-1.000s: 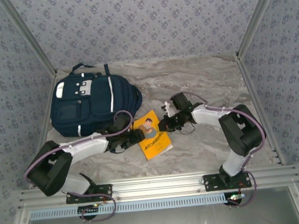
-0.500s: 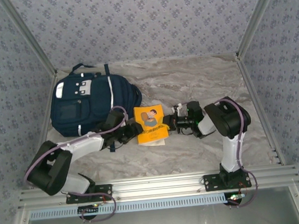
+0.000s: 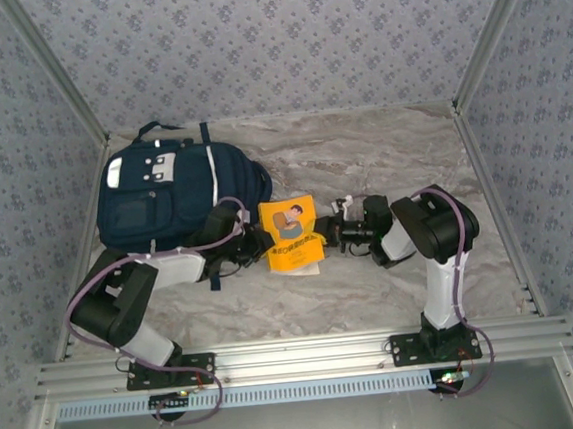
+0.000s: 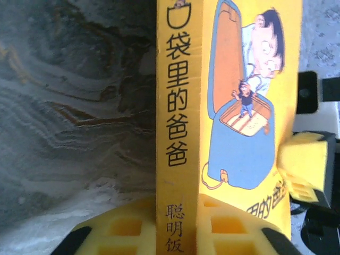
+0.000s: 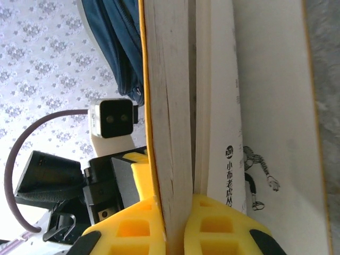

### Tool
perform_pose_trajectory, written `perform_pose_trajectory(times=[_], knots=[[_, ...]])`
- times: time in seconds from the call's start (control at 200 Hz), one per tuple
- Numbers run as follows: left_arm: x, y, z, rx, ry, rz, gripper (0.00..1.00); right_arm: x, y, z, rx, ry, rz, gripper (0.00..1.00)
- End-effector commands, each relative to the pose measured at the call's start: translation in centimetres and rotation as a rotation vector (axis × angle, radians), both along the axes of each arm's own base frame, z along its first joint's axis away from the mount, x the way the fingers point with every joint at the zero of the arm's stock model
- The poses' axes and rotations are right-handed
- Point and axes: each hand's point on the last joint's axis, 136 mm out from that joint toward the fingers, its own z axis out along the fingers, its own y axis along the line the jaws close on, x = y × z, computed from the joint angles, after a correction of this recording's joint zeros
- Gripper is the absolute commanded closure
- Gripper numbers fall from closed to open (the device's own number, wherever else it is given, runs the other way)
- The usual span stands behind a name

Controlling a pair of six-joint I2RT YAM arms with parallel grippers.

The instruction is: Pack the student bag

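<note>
Between the two arms: a yellow paperback book [image 3: 291, 236] with a cartoon cover and black Chinese characters down its spine, cover turned up toward the overhead camera.
Left end effector [image 3: 259, 245]: clenched on the book's spine side; in the left wrist view [image 4: 180, 215] its yellow pads sit on either side of the spine, the cover [image 4: 234, 106] slanting away to the right.
Right end effector [image 3: 326, 233]: clenched on the opposite, page-edge side; in the right wrist view [image 5: 175, 218] its yellow pads pinch a block of white pages [image 5: 164, 106], and the pages gape slightly beside that block.
Book contact: whether its lower edge rests on the worktop cannot be told.
Student bag: a large navy-blue fabric backpack [image 3: 180, 199] with white stripe trim lies flat at the far left of the worktop, just beyond the left arm, close to the book but apart from it; part of it shows past the book in the right wrist view [image 5: 117, 37].
Worktop: grey marbled surface [image 3: 381, 151], also seen left of the spine [image 4: 69, 106].
</note>
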Motion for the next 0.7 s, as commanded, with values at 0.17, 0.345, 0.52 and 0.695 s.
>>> perform_pose_trajectory(times=[0.17,0.345,0.52,0.695], knots=[[0.9,-0.5,7.7,-0.140,-0.158,0.037,1.00,0.7,-1.0,2.6,0.011,-0.100,-0.012,0.67],[1.2,0.6,12.8,-0.125,-0.274,0.071,1.00,1.9,-3.8,2.3,-0.145,-0.080,-0.122,0.43],[2.2,2.2,18.0,-0.077,-0.421,0.147,1.00,1.8,-7.7,4.6,-0.349,-0.106,-0.276,0.26],[4.3,3.6,22.6,-0.124,-0.536,0.306,1.00,-0.8,-8.2,9.7,-0.446,-0.221,-0.398,0.12]])
